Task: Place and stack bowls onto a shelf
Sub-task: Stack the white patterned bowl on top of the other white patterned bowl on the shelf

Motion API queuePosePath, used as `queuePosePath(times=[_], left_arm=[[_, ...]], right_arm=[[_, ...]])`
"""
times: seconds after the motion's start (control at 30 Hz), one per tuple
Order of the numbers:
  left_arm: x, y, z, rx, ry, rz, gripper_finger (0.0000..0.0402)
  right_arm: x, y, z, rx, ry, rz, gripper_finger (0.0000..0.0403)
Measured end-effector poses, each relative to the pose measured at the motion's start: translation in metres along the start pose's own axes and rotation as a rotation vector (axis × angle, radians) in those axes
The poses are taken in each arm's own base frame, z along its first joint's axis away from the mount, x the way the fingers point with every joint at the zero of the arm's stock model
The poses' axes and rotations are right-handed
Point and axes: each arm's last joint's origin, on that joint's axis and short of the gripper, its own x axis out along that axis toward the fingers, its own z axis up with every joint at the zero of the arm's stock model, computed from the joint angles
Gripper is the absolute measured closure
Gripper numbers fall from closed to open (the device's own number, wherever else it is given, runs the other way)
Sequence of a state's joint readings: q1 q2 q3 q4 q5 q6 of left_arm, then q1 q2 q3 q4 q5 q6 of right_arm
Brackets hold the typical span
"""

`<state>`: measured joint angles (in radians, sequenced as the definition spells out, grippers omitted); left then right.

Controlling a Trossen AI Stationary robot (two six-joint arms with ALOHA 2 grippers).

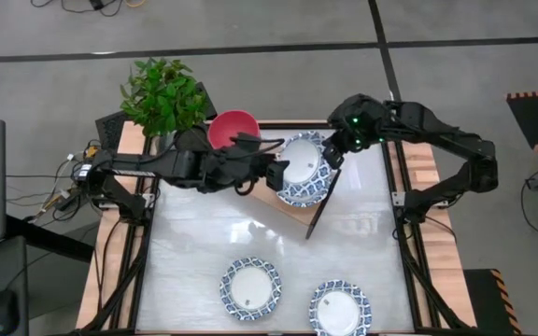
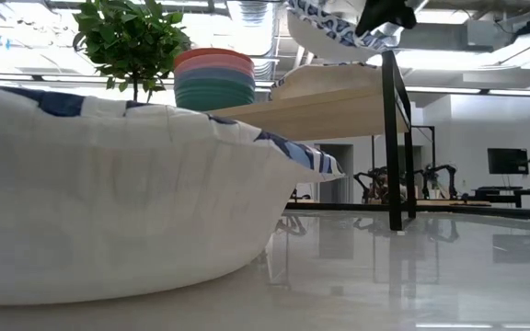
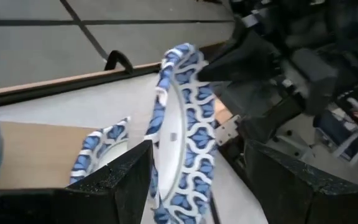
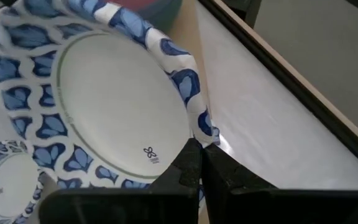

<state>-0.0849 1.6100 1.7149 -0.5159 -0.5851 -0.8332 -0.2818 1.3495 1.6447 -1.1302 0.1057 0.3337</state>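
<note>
Overhead and wrist views of a bowl transfer onto the shelf [image 1: 292, 213]. The right gripper [image 4: 202, 163] is clamped on the rim of a patterned bowl [image 4: 114, 106], holding it tilted above the plank; beneath it a second patterned bowl [image 1: 302, 187] already sits on the shelf, and the stack of plain bowls [image 2: 213, 78], red on top, stands at the shelf's far end beside the plant [image 1: 163, 96]. The left gripper [image 3: 197, 180] has its fingers spread wide, one to each side of the held bowl's rim, holding nothing; whether either finger touches the rim cannot be told from the wrist view, since the bowl is seen edge-on. Two further patterned bowls [image 1: 250, 287] wait on the tabletop [image 1: 204, 243] near its front edge, well apart from the shelf.

To do this step well: the held bowl likely needs levelling before it goes down, centred over the bowl beneath so the rims nest; the right fingers should let go only once the left gripper has hold of it; the left gripper ought to close on the rim, taking care not to nudge the stack sideways.
</note>
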Motion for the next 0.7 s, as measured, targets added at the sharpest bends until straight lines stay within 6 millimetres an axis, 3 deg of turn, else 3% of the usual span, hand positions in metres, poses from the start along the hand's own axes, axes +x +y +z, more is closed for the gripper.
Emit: queuePosePath(times=[0.33,0.7], left_arm=[[0.0,0.011,-0.006,0.02,0.03,0.119,0.0164],[0.007,0.006,-0.006,-0.024,0.038,0.057,0.0164]], right_arm=[[-0.014,-0.002,-0.001,0.011,-0.048,0.018,0.0377],[-0.013,0.0,0.005,0.029,-0.103,0.038,0.0376]])
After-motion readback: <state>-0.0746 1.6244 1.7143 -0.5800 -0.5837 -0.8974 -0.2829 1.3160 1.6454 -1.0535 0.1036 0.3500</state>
